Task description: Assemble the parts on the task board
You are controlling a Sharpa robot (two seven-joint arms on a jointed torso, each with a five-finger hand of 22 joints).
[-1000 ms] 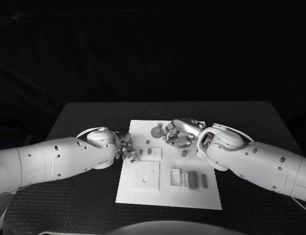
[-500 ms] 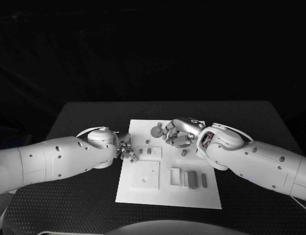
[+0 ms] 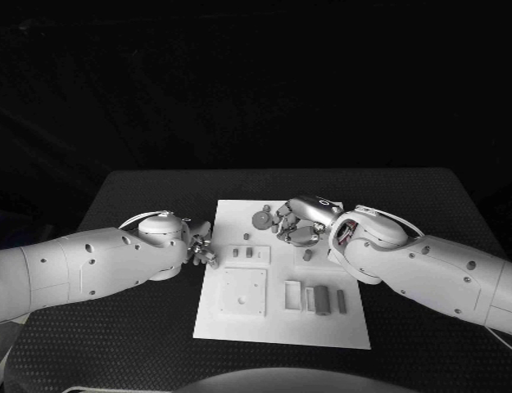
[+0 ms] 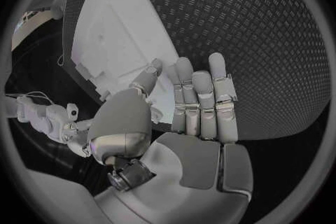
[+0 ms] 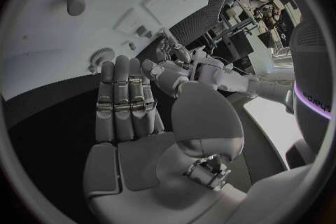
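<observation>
Neither hand holds a part, so the step in hand looks like a fresh pick, best done by bringing the fingers straight down over one small piece and closing only once it sits between thumb and fingertip.

The flat white rectangular task board lies on the black textured surface. The right silver hand hovers over the board's far end, its fingers straight, side by side and clear of everything; a round grey gear-like part lies just beside them. A small grey peg stands near, on the robot's side of that hand.

The left silver hand sits at the board's left edge, its fingers extended together and empty, with two small grey blocks just beyond the fingertips.
</observation>
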